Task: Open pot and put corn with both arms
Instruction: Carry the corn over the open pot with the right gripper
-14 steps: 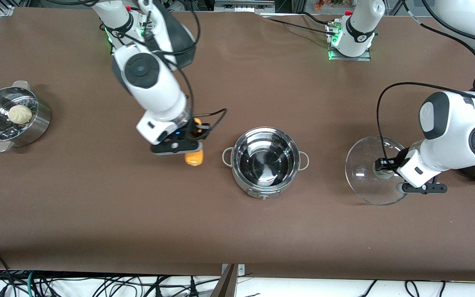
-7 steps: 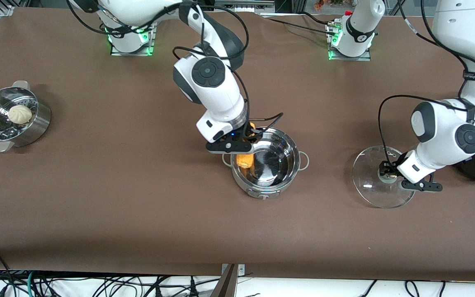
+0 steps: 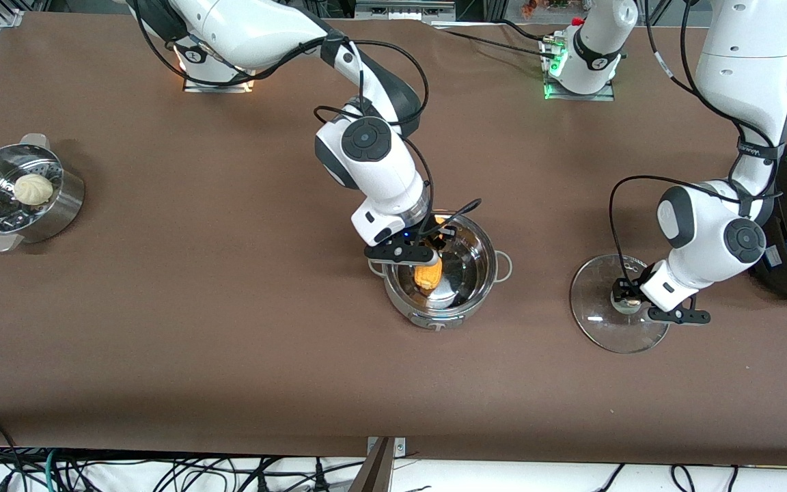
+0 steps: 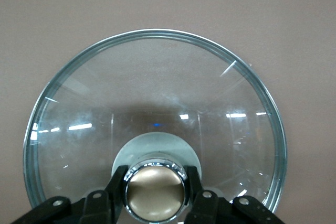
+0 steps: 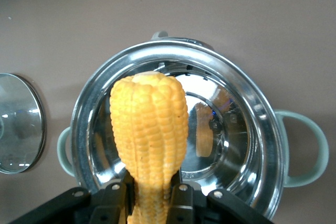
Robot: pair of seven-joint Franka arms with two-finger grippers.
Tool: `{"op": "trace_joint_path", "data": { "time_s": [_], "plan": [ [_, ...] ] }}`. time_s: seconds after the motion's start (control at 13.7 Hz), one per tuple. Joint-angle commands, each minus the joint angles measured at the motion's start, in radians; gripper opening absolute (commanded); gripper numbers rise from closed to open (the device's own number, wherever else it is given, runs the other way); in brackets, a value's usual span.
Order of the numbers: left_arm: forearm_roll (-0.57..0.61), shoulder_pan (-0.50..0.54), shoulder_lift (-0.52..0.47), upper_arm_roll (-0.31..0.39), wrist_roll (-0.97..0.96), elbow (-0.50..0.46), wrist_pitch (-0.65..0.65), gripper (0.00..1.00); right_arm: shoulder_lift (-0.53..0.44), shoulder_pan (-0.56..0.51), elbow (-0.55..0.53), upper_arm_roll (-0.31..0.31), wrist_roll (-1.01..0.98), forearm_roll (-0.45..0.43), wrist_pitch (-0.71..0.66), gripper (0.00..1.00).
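Front view shows the right gripper (image 3: 427, 254) clamped on the corn (image 3: 428, 273), holding it over the open pot (image 3: 465, 311) at the table's middle. Right wrist view has the cob (image 5: 149, 129) pinched between the fingers (image 5: 181, 195), above the steel bowl (image 5: 252, 129). Toward the left arm's end, the left gripper (image 3: 629, 298) grips the knob (image 4: 155, 193) of the glass lid (image 3: 598, 328), which sits low over the table, apart from the pot

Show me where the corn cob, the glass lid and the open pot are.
corn cob (image 5: 149, 124), right wrist view, middle of its kernels.
glass lid (image 4: 157, 93), left wrist view, clear glass above the knob.
pot (image 3: 479, 240), front view, bare inner wall by the rim.
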Motion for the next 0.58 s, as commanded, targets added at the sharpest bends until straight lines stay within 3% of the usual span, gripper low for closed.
{"op": "trace_joint_path", "data": {
  "time_s": [0.0,0.15,0.22,0.29,0.36,0.51],
  "plan": [
    [-0.053,-0.025,0.029,0.002,0.018,0.029,0.007,0.00,0.046,0.009,0.049,0.002,0.014,0.001,0.020,0.21],
    [-0.053,-0.035,0.029,0.002,0.016,0.029,0.007,0.00,0.066,0.009,0.048,0.002,0.014,0.018,0.043,0.21],
    [-0.052,-0.035,0.029,0.002,0.018,0.029,0.007,0.17,0.074,0.011,0.048,0.002,0.014,0.018,0.053,0.22],
    [-0.052,-0.035,0.026,0.002,0.021,0.027,0.007,0.83,0.082,0.012,0.046,0.002,0.014,0.020,0.057,0.22],
    [-0.048,-0.034,0.017,0.003,0.022,0.021,0.007,1.00,0.085,0.015,0.046,0.003,0.014,0.020,0.057,0.24],
    [-0.048,-0.034,0.001,0.003,0.015,0.012,0.005,1.00,0.091,0.017,0.043,0.011,0.016,0.020,0.057,0.51]
  ]
}}
